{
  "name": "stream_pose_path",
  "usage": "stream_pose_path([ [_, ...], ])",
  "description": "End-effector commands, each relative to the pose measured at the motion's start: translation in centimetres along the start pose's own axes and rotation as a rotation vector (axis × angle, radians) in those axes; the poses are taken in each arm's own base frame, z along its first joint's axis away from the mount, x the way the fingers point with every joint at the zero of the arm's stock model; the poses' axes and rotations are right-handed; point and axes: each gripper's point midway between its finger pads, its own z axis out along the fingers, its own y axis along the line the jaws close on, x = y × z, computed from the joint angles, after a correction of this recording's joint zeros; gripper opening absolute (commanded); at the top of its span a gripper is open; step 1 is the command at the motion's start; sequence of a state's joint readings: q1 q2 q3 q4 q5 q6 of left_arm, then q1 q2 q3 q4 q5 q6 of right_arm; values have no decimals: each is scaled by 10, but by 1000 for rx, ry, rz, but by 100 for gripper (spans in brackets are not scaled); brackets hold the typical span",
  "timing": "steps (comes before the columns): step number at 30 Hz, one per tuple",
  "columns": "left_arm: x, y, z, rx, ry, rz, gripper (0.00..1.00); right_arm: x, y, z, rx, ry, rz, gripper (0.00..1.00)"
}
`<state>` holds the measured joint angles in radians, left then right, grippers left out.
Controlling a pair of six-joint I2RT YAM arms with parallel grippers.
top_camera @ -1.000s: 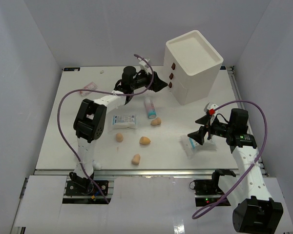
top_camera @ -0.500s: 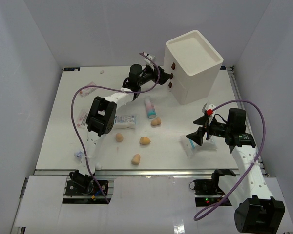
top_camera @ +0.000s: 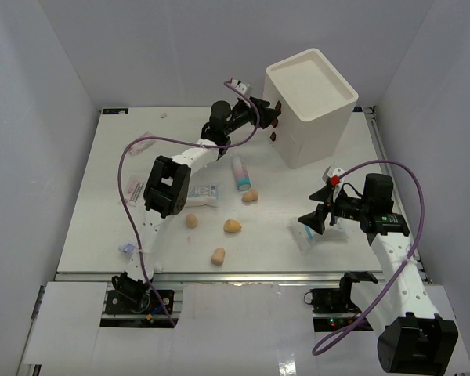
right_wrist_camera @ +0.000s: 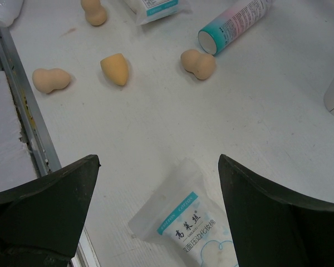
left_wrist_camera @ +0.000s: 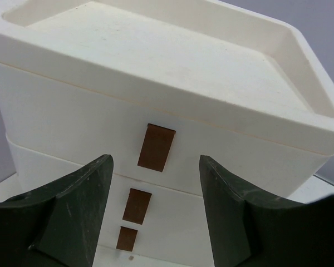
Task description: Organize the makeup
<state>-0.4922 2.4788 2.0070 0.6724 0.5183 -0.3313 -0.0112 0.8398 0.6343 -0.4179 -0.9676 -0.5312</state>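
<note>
Makeup sponges [top_camera: 233, 225], teal-capped bottle [top_camera: 240, 174] lie loose mid-frame on worktop [top_camera: 94, 227]. Left pincer [top_camera: 272, 116] has swung to drawer box [top_camera: 313, 94], jaws narrowing yet apart, astride top knob [left_wrist_camera: 156, 147]: drawer opening likely next. Right pincer [top_camera: 312, 219] wide above packet [right_wrist_camera: 189, 228].

A: Where does the drawer box [top_camera: 313, 106] stand?
B: Far right on the table [top_camera: 94, 227].
A: And the rest?
B: The bottle [top_camera: 240, 174] lies front-left of it; one packet [top_camera: 200, 193] left of the bottle, sponges [top_camera: 233, 225] before both, another packet [top_camera: 305, 235] front right.
</note>
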Motion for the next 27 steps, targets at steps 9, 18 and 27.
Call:
stream_pose_path([
  [9, -19, -9, 18, 2, -82, 29, 65, -19, -3, -2, 1, -24, -47, 94],
  [18, -21, -7, 22, -25, -98, 31, 45, -19, -1, -2, -4, -26, -46, 94],
  [27, -25, -14, 25, -10, -112, 29, 28, -18, -1, -1, -3, -25, -45, 94],
])
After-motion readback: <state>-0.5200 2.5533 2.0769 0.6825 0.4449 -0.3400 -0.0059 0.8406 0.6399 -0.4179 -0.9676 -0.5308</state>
